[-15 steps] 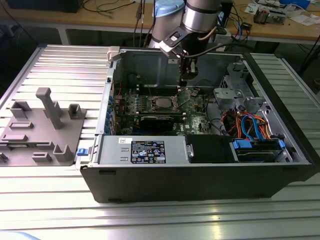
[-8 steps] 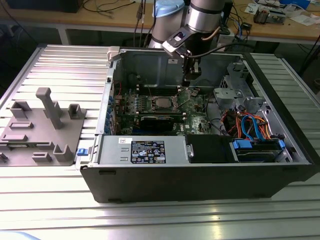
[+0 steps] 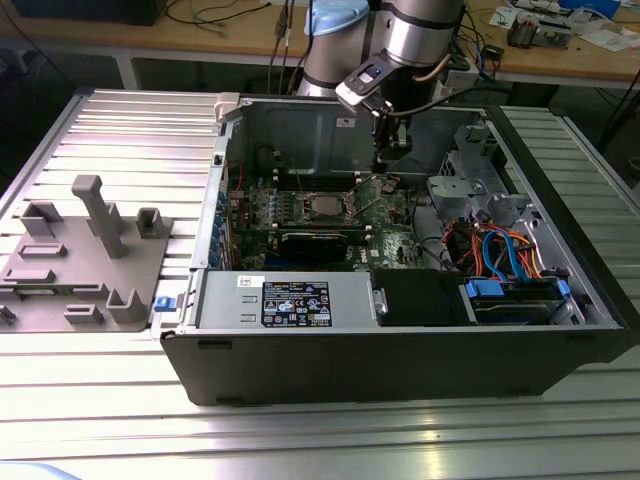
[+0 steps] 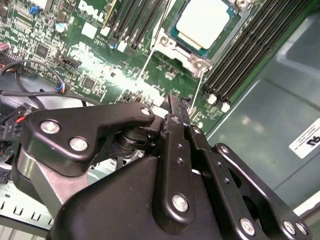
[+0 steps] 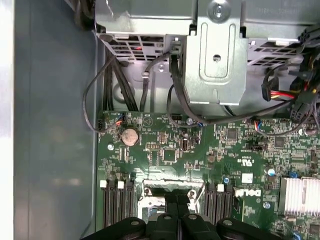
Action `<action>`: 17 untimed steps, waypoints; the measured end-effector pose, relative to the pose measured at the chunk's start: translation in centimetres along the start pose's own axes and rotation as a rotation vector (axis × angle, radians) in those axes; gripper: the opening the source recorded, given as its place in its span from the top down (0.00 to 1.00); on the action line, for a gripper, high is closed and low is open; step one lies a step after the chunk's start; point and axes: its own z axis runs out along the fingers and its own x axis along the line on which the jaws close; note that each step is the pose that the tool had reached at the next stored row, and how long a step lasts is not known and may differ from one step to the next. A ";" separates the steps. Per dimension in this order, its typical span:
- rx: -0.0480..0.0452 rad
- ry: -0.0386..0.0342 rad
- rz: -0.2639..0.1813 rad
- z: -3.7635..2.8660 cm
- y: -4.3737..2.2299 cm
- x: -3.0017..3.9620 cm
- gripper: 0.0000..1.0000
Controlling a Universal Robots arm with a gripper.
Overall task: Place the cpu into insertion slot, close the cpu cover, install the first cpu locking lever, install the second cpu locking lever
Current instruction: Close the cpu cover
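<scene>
A ribbed aluminium counter [image 3: 90, 420] carries one open black computer case [image 3: 400, 365]. One silver-and-blue robot arm [image 3: 425, 30] reaches down into the case from its far side. On the exterior view's left stands one grey moulded fixture [image 3: 85, 260] with several upright posts. Inside the case lie one grey power supply box [image 3: 285, 300] with a printed label, one bundle of blue and orange cables [image 3: 500, 245], and one green motherboard [image 5: 165, 150].

The black hand [image 4: 176, 100] hangs low over the board, just beside the socket. In both wrist views its fingers [image 5: 172, 212] are pressed together. I cannot tell whether anything thin sits between them.

The cpu [image 4: 205, 22], a flat square chip with a silvery-grey top, sits in the insertion slot [image 4: 175, 38], whose contact field it hides. The cpu cover [image 4: 181, 51], a thin silvery frame plate, stands open beyond it; the edge of the second wrist view cuts off its far side. Two thin metal locking levers [image 4: 147, 62] stick out from the socket, loose over the board. The end of one runs close to the fingertips; whether they touch is hard to make out.

Two banks of long black memory slots [image 4: 240, 55] flank the socket. One round silver coin battery [image 5: 130, 136] sits near the board's edge.
</scene>
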 end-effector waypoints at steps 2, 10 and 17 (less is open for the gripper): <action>0.0010 -0.0001 0.000 0.07 0.31 -0.02 0.89; 0.0071 0.0002 0.000 0.98 2.19 -0.07 0.89; 0.0114 0.0003 0.000 2.25 3.24 -0.09 0.89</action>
